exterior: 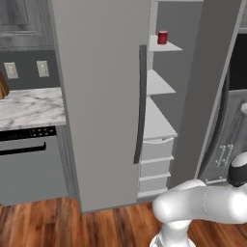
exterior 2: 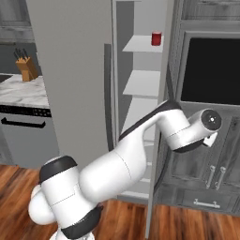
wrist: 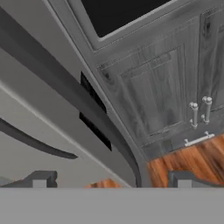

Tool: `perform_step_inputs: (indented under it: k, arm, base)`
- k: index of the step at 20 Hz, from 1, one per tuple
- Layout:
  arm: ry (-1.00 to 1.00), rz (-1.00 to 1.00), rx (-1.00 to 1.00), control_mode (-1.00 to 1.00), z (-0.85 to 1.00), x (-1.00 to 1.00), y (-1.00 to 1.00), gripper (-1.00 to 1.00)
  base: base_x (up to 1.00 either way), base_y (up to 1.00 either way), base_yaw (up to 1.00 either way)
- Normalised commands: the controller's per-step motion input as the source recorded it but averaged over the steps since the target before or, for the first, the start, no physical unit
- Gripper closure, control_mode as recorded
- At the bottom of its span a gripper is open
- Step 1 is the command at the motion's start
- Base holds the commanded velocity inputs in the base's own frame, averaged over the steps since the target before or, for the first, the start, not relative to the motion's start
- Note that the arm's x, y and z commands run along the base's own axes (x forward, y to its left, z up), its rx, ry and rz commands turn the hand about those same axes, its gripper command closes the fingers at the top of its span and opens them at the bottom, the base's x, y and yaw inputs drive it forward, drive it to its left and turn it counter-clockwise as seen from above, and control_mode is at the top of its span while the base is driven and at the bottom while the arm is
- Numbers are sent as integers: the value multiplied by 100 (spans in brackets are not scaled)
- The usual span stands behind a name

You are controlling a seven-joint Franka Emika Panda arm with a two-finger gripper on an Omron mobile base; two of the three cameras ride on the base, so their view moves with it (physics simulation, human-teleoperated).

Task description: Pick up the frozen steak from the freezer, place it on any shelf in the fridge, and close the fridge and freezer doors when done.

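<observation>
Grey freezer door [wrist: 52, 118] edge just ahead of the spread, empty gripper [wrist: 111, 179], wood floor [wrist: 192, 157] beyond.

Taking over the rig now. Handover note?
Gripper: open, empty, out beside the open freezer door, facing its outer side.
Freezer: open; red can on an upper shelf.
Fridge door: looks shut.
Done: freezer stands open.
Left: grab the frozen steak, open the fridge, set it on a glass shelf, shut both doors.
</observation>
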Motion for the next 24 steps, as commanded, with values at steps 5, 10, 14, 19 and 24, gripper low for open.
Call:
perform_step_inputs:
  k: [5,10,14,19,24]
  arm:
    - [0,0,14,-100,0,33,2,-100]
    - [0,0,14,-100,0,17,8,-100]
    - [0,0,13,-100,0,0,39,-100]
    - [0,0,13,-100,0,0,61,-100]
    - [0,0,13,-100,0,0,65,-100]
  base:
    - [0,0,0]
    - [0,0,0]
    - [0,0,0]
    - [0,0,0]
    - [0,0,0]
